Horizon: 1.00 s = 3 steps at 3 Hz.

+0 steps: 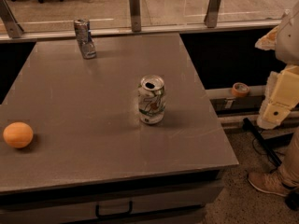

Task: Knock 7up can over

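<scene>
The gripper (276, 104) is at the right border of the view, a pale cream block below the robot's arm (289, 36). It hangs beyond the right edge of the table (93, 97), above the floor, and is well apart from everything on the top. It is wide open.

The 7up can (152, 100) is the nearest thing on the table to it. The can stands upright a little to the right of the middle of the grey table. Its body is white-silver with green markings and its wall is slightly dented. The silver top faces up and shows the dark drinking hole. Nothing touches the can.

There is bare table top on every side of the can. The right edge of the table is its closest edge and lies between the can and the gripper. The front edge is farther away.

A darker crushed can (84, 38) stands tilted at the back left, near the far edge. An orange (18, 135) lies near the left border of the view. Both are well apart from the 7up can.

Behind the table runs a rail with metal posts (135, 10). Under the front edge is a drawer with a black handle (113, 210). To the right of the table, a roll of orange tape (240, 89) lies on a low ledge. A brown shoe (267, 181) stands on the speckled floor.
</scene>
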Available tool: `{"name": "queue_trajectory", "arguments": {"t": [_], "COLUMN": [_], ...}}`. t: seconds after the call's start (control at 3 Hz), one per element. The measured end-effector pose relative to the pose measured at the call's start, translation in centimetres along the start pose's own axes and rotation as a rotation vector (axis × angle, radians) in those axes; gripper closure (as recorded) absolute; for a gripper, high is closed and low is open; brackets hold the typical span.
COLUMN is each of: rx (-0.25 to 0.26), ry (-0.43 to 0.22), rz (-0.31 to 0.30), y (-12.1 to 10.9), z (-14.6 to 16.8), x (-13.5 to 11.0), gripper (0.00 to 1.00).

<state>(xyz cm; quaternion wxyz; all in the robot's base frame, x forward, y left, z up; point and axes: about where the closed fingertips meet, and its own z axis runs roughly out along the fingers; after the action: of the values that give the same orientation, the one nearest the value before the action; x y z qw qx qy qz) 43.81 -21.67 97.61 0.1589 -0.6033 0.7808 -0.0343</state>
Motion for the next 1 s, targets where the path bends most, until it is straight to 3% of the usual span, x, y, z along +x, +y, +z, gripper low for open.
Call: {"name": "queue_trajectory", "arguments": {"t": [0.33,0.67,1.0], "rx": [0.0,-0.007,-0.05], "ry": [0.0,-0.065,-0.236], "rz": [0.0,0.009,0.026], "y": [0.0,0.0,-0.3], "z": [0.0,0.1,1.5], "x": [0.0,-0.7,-2.2], "gripper": [0.0,0.0,0.0]}}
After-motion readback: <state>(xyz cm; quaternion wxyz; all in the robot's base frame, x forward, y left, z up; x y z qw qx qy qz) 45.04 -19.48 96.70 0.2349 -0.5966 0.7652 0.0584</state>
